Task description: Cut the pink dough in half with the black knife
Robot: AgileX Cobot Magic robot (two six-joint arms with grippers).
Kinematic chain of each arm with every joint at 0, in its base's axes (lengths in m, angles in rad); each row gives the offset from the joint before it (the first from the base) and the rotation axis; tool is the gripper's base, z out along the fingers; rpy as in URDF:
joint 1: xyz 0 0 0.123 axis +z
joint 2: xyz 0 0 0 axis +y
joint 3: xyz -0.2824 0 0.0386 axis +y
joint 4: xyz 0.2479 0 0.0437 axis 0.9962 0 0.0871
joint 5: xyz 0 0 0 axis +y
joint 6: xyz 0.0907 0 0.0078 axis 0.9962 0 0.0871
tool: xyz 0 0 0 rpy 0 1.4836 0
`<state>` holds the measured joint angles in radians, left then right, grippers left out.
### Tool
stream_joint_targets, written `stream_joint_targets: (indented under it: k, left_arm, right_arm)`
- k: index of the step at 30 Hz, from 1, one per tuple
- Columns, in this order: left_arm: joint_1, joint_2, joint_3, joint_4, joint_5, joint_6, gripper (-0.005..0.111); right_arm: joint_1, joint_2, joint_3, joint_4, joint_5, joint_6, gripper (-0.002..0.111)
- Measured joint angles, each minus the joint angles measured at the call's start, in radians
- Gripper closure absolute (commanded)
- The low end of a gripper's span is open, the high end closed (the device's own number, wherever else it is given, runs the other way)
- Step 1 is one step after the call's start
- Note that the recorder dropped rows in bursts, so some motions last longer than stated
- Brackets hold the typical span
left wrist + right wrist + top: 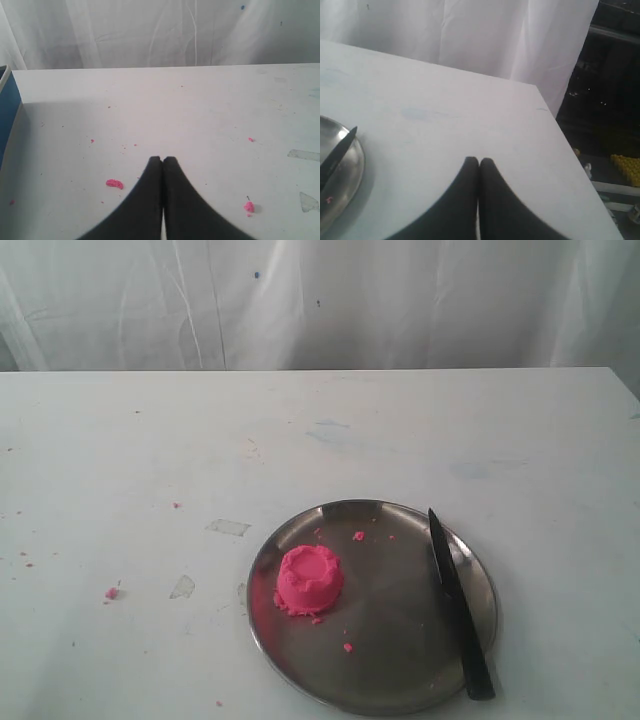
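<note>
The pink dough is one round mound with a dented top, standing on the left part of a round steel plate. The black knife lies along the plate's right side, tip pointing away, handle hanging over the near rim. Its tip and the plate's rim also show in the right wrist view. Neither arm appears in the exterior view. My left gripper is shut and empty above bare table. My right gripper is shut and empty, off to the right of the plate.
Pink crumbs lie on the plate and on the table left of it; more crumbs lie near the left gripper. A white curtain hangs behind the table. The table's right edge drops off close to the right gripper.
</note>
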<state>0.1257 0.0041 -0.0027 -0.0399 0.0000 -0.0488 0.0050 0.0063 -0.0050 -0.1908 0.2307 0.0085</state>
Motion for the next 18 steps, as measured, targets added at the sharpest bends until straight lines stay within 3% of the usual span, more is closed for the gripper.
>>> stream_joint_targets:
  k: [4, 9, 18]
  left_arm:
    - [0.0, 0.0, 0.0, 0.0, 0.0, 0.0, 0.107]
    - [0.0, 0.0, 0.0, 0.0, 0.0, 0.0, 0.107]
    - [0.0, 0.0, 0.0, 0.0, 0.0, 0.0, 0.107]
  right_arm:
    - [0.0, 0.0, 0.0, 0.061, -0.061, 0.0, 0.108]
    - [0.0, 0.0, 0.0, 0.081, -0.288, 0.003, 0.108]
    - [0.0, -0.004, -0.034, 0.222, -1.06, 0.161, 0.108]
